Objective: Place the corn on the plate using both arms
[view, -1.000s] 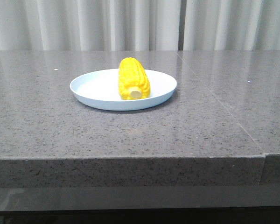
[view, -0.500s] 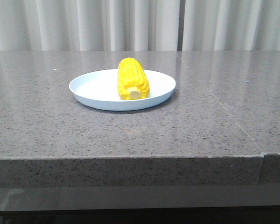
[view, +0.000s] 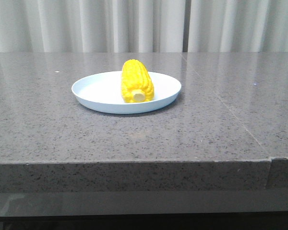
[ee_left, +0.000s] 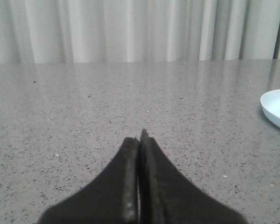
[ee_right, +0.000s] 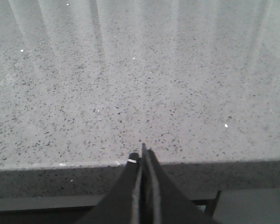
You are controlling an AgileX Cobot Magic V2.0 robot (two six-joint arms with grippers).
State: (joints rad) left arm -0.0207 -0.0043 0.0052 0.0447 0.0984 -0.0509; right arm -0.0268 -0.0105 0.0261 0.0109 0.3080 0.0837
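one corn (view: 137, 80) lies on the plate (view: 98, 91), stub toward camera; left gripper (ee_left: 140, 140), right gripper (ee_right: 142, 154) closed, empty.

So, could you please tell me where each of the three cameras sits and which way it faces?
Front view: low, facing forward over the table at the corn on the plate; no arm shows.
Left wrist view: on the left arm, looking across the table; left hand shut.
Right wrist view: on the right arm, over the table's edge; right hand shut.
Front and left wrist views share the plate.
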